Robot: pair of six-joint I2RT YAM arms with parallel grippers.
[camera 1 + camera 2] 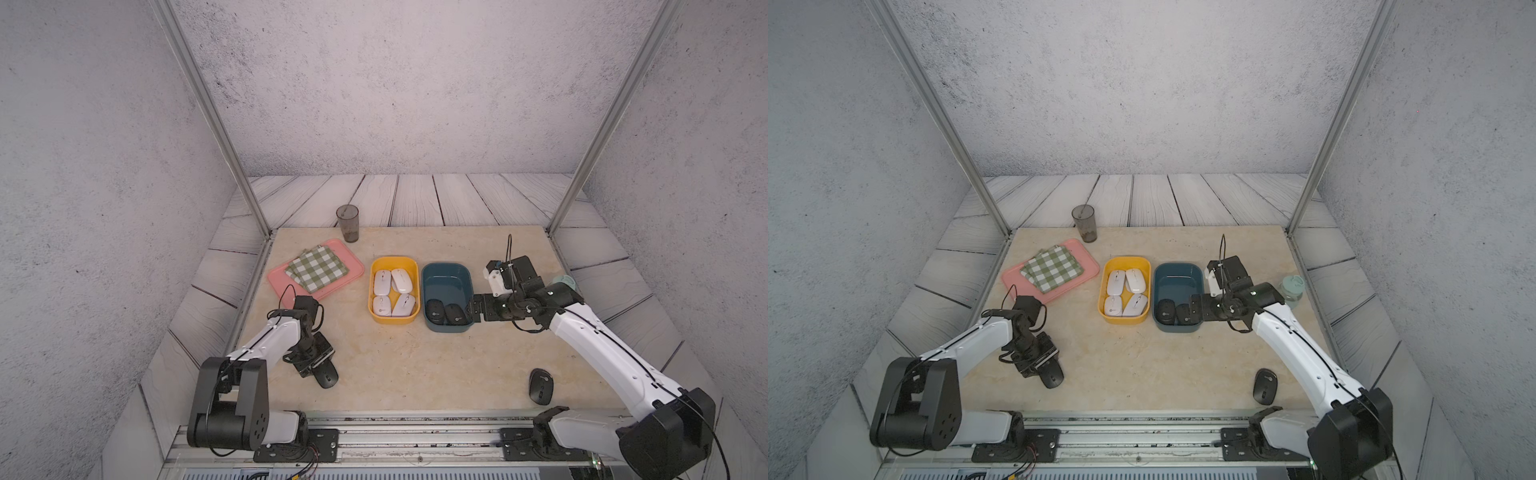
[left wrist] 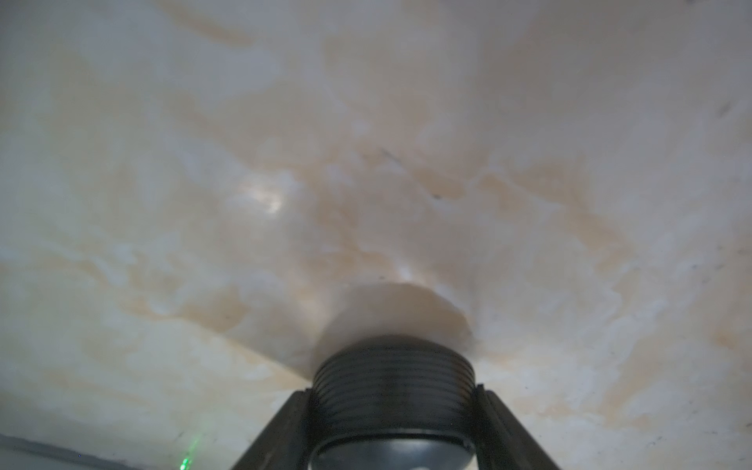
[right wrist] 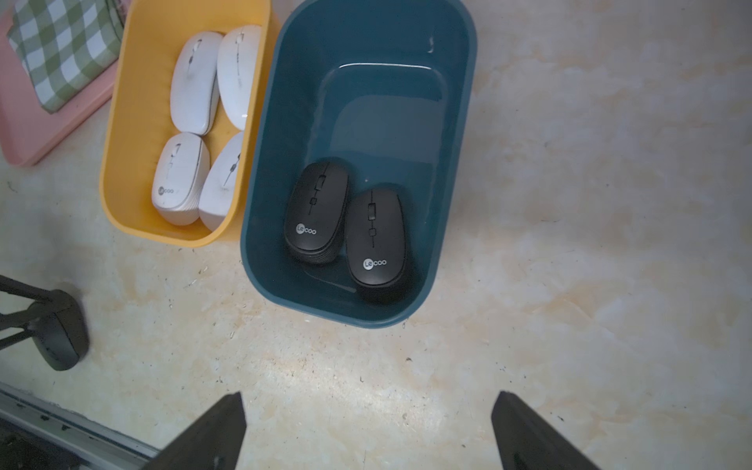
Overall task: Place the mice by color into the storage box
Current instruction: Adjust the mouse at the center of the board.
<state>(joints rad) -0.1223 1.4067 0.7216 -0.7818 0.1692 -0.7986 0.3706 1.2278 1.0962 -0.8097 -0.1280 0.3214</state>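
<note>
**— How far along are you?**

— Biggest first. The tabletop (image 1: pixel 395 365) is smooth, marbled beige, and it carries two rounded plastic boxes. The blue box (image 3: pixel 264 183) sits just ahead of my right tool (image 3: pixel 369 395), whose jaws stand wide with nothing in them. The yellow box (image 3: pixel 134 122) is just beside the blue one, on the side away from that tool. It holds four glossy white mice (image 3: pixel 195 81), so I judge that colour finished. Two matte black mice (image 3: pixel 315 215) lie side by side in the blue box.

**— And what's left?**

— Two black ones. My left tool (image 2: pixel 392 390) is closed on the gripped black mouse (image 1: pixel 328 377), pinching its ribbed flanks. I can't tell whether it has cleared the tabletop. The loose black mouse (image 1: pixel 540 385) lies flat well behind my right tool, near that arm's base. Both are low domed ovals.
</note>
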